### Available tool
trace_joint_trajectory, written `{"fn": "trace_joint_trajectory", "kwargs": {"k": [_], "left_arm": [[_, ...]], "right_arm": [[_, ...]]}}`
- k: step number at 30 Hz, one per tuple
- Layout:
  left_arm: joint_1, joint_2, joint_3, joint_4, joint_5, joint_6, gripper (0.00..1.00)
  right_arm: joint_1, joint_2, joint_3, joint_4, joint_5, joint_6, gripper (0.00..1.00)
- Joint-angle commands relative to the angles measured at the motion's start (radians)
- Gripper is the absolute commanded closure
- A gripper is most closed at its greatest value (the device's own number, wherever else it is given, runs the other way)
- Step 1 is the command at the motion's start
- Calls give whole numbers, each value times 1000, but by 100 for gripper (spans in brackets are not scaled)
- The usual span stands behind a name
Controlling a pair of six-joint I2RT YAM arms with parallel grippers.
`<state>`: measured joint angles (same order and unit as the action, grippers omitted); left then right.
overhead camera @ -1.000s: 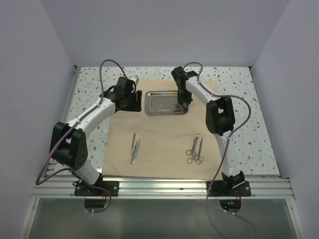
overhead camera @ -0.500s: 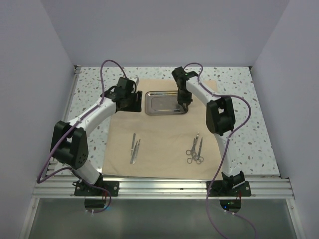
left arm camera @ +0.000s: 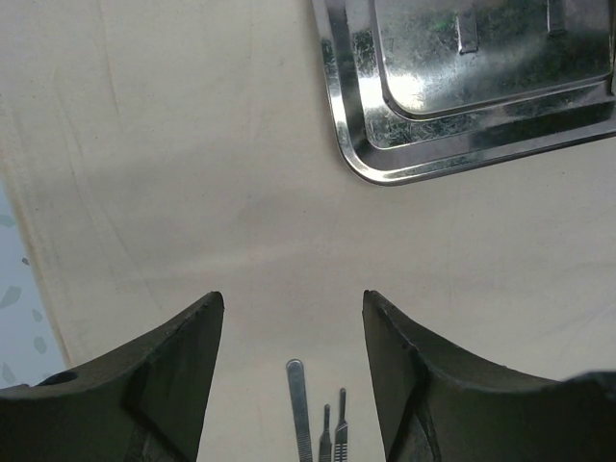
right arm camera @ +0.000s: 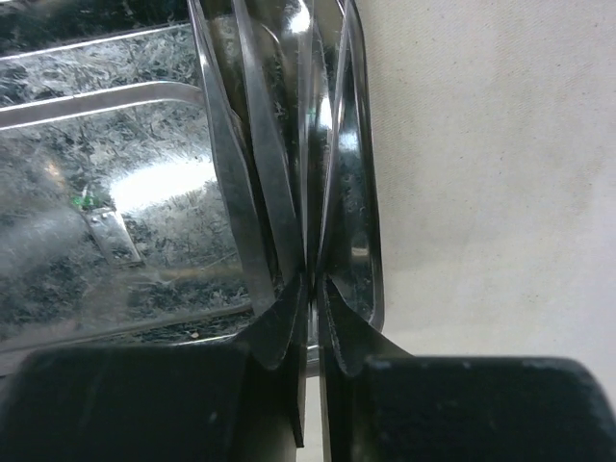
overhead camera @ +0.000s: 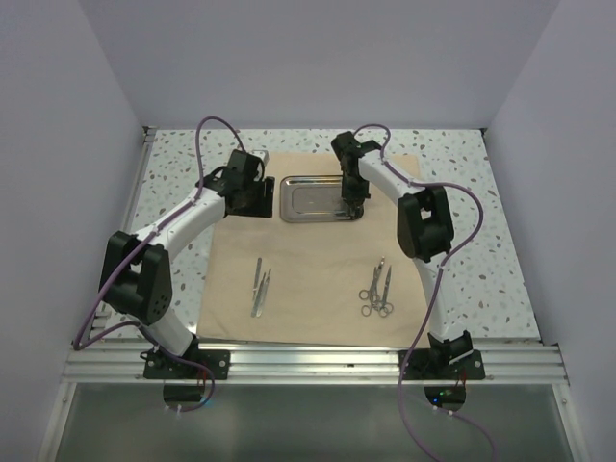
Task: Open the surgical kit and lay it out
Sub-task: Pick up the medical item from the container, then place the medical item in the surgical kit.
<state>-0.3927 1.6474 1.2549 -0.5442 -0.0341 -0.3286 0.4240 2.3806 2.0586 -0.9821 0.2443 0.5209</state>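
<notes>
Surgical kit already unwrapped: large beige cloth sheet (overhead camera: 308,279) spread flat on the speckled tabletop (overhead camera: 481,241), with the small rectangular shiny steel tray (overhead camera: 313,199) at its far edge, slim steel instruments inside. Slim steel tweezers (overhead camera: 260,287) laid on the left half of the cloth. Steel scissors and forceps (overhead camera: 377,289) close together on the right half, both groups well apart from the tray.

Right end effector (overhead camera: 352,198) clenched, as it seems, at the slim instruments in the right end of the tray, with almost no gap at the metal. Left end effector (left arm camera: 294,375) released, jaws wide, hovering above bare cloth just beside the near left corner of the tray, grasping nothing.

Step in hand, by judgement: picking up an instrument from the tray, with most of the layout done. Next move probably calling for a gentle gripping of an instrument in the tray. After that, lifting it straight up, without dragging the cloth or disturbing the other instruments.
</notes>
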Motion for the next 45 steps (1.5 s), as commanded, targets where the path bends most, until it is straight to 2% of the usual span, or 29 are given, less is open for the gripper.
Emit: {"fn": "trace_joint_trajectory", "kwargs": {"k": [1, 3, 11, 16, 19, 22, 23, 26, 29, 31, 35, 41, 42, 43, 44, 45], "left_arm": [[9, 3, 44, -3, -20, 19, 36], [9, 3, 51, -7, -21, 19, 37], [9, 9, 74, 4, -23, 20, 36], [9, 5, 83, 21, -29, 16, 36], [11, 3, 84, 32, -41, 7, 35], [12, 0, 90, 36, -59, -9, 31], [12, -1, 93, 39, -61, -13, 29], [12, 0, 104, 49, -76, -23, 17], [12, 20, 155, 27, -81, -23, 10], [12, 51, 204, -29, -93, -24, 0], [14, 66, 296, -71, -92, -29, 0], [11, 75, 400, -164, -61, -72, 0], [11, 68, 403, -166, -58, -75, 0], [11, 63, 406, -168, -58, -78, 0], [9, 60, 408, -168, -59, -85, 0], [8, 60, 411, -169, -56, -92, 0]], "right_arm": [[-7, 31, -31, 8, -2, 5, 95], [-7, 23, -26, -1, -4, 2, 100], [-4, -67, 80, -73, 1, -1, 100], [18, -196, 84, -101, -36, 25, 100], [51, -320, -10, -70, -98, 57, 100], [113, -456, -184, 5, -184, 103, 100], [142, -486, -286, 25, -210, 141, 100], [208, -610, -496, 132, -296, 217, 100], [287, -667, -644, 189, -315, 255, 100], [321, -682, -711, 233, -324, 275, 100], [372, -702, -865, 302, -330, 309, 100], [409, -681, -959, 368, -362, 389, 100], [421, -681, -965, 370, -362, 399, 98], [444, -678, -971, 376, -364, 416, 73], [456, -678, -971, 375, -366, 425, 54], [469, -681, -970, 369, -356, 433, 40]]}}
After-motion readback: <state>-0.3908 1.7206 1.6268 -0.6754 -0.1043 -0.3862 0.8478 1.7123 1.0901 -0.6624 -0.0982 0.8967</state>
